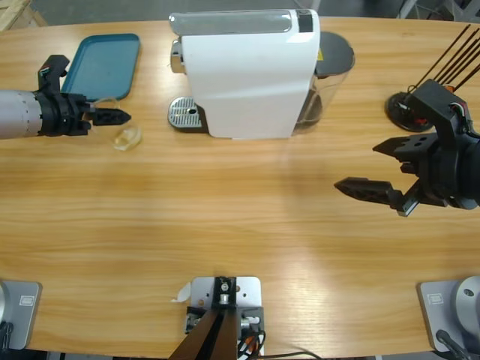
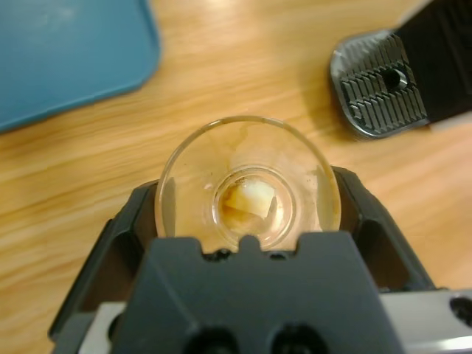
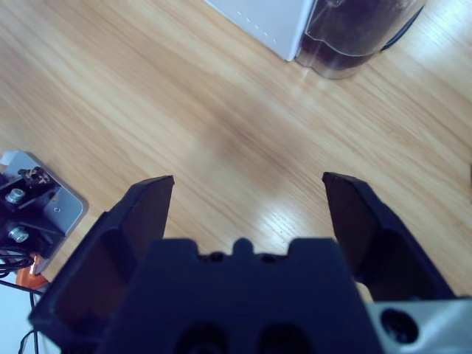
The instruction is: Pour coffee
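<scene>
A small clear glass tumbler sits between my left gripper's jaws, which press on both of its sides. Looking into it, I see no coffee, only the wood table through the bottom. In the high view the tumbler is at the left gripper's tip, left of the white coffee machine and its metal drip grate. My right gripper hangs open over bare table at the right, nothing between its jaws.
A teal tray lies at the back left, just beyond the left gripper. The machine's dark water tank stands at its right side. A black base with thin sticks stands at the far right.
</scene>
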Controlling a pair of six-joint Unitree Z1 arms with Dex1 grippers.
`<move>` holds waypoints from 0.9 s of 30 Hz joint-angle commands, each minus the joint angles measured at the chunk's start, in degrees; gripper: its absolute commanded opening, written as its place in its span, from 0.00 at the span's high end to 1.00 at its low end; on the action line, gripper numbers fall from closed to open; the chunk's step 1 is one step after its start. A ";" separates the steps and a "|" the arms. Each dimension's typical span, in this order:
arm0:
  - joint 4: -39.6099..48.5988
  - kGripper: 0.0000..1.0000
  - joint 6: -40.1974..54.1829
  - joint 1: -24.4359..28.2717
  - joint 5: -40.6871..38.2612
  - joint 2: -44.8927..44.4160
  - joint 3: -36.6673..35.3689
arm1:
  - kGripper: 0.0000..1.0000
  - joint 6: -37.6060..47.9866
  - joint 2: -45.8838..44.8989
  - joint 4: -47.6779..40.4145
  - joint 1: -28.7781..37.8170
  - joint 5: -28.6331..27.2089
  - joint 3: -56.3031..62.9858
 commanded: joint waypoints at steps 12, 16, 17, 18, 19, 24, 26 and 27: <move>9.60 0.86 17.25 -7.70 -2.60 5.22 -15.12 | 0.11 -0.95 -1.02 -0.88 -0.91 1.35 2.30; 9.44 0.84 20.27 -8.52 -2.79 9.23 -17.69 | 0.11 -0.95 -1.30 -0.89 -1.07 1.35 2.42; 9.33 0.84 20.92 -8.52 -2.86 9.99 -18.04 | 0.11 -0.95 -1.37 -0.88 -1.18 1.35 2.47; 9.23 0.84 21.71 -8.52 -2.83 10.62 -18.28 | 0.11 -0.95 -1.48 -0.88 -1.21 1.42 2.47; 8.96 0.84 22.61 -8.52 -2.79 11.37 -18.49 | 0.11 -0.95 -1.46 -0.86 -1.33 1.48 2.56; 6.92 0.84 23.91 -8.52 -2.88 13.52 -19.36 | 0.11 -0.95 -1.23 -0.93 -1.46 1.62 2.56; 6.06 0.84 24.05 -8.52 -3.23 13.91 -19.76 | 0.11 -0.95 -1.07 -0.98 -1.63 1.69 2.56; 5.82 0.84 24.10 -8.52 -3.37 14.01 -20.06 | 0.11 -0.98 -1.00 -1.02 -1.79 1.71 2.54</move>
